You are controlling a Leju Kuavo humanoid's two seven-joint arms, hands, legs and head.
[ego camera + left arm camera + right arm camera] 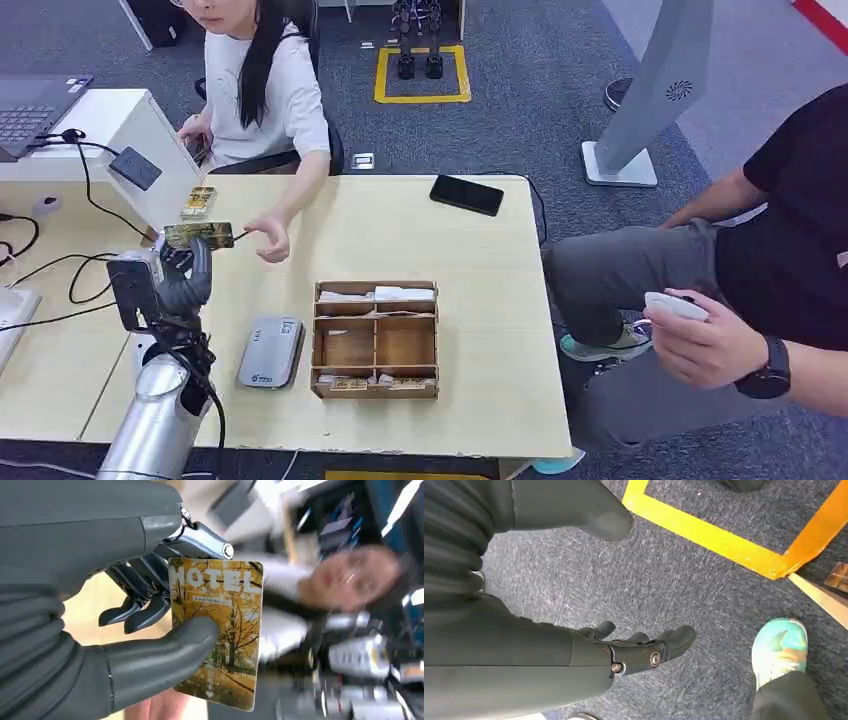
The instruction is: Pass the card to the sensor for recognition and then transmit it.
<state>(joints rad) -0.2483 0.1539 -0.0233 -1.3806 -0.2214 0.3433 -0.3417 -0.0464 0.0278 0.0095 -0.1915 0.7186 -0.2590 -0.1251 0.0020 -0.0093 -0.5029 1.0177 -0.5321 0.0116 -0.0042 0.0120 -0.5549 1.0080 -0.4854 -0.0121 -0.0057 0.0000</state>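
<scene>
Pinching the card (217,630), the left hand (180,280) offered it near the bench's far-left corner; the person's hand (268,238) should take it.

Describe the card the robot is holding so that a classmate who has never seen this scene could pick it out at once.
Start at the long pale wooden table and go to its left part, where the robot's grey left hand is raised. The yellow, autumn-tree printed card is pinched in it. Unlike the similar card lying beyond, it is held in the air and reads HOTEL.
</scene>
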